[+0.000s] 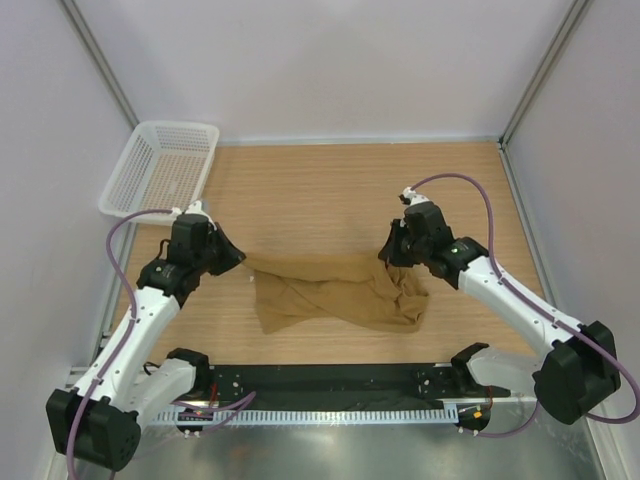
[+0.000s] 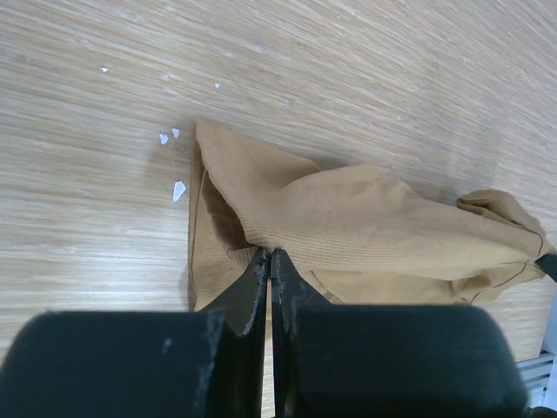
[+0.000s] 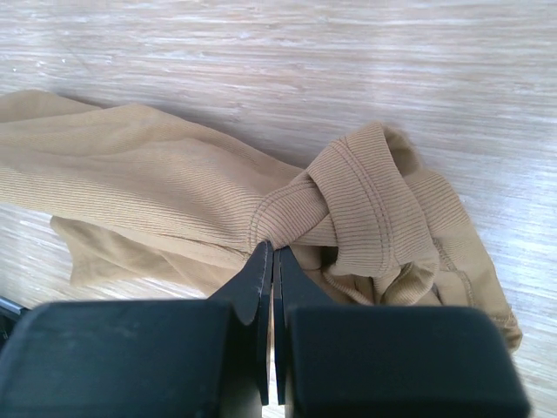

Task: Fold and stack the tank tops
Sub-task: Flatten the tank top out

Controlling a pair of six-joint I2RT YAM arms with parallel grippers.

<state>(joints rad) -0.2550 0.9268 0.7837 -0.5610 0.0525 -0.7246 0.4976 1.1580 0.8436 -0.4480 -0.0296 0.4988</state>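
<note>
Top external view: one tan-brown tank top (image 1: 335, 295) lay crumpled on the wooden table (image 1: 330, 190) at centre frame, bunched rather than flat, its upper edge drawn into a line between the two arms. Left gripper (image 1: 238, 258) sat at the cloth's upper-left corner, right gripper (image 1: 392, 255) at its upper-right corner; both touched the fabric. The lower part of the garment spread onto the table below that line, with a thicker heap toward the right end. White mesh basket (image 1: 178, 126) stood at upper left of frame, well apart from the cloth. Left wrist view: left gripper (image 2: 269, 254) had its jaws pressed together, no gap visible, tips meeting at a fold of the tank top (image 2: 365, 218), a thin bit of cloth pinched there. The fabric ran from centre frame to the right edge over the table (image 2: 392, 70). A few white flecks (image 2: 178, 190) lay on the wood just left of the cloth. Right wrist view: right gripper (image 3: 272, 248) was likewise closed tight, tips nipping the tank top (image 3: 130, 192) where a ribbed band (image 3: 357, 192) twisted into a loop right of centre. The rest of the cloth stretched away to the left edge of frame, above the table (image 3: 348, 52).
</note>
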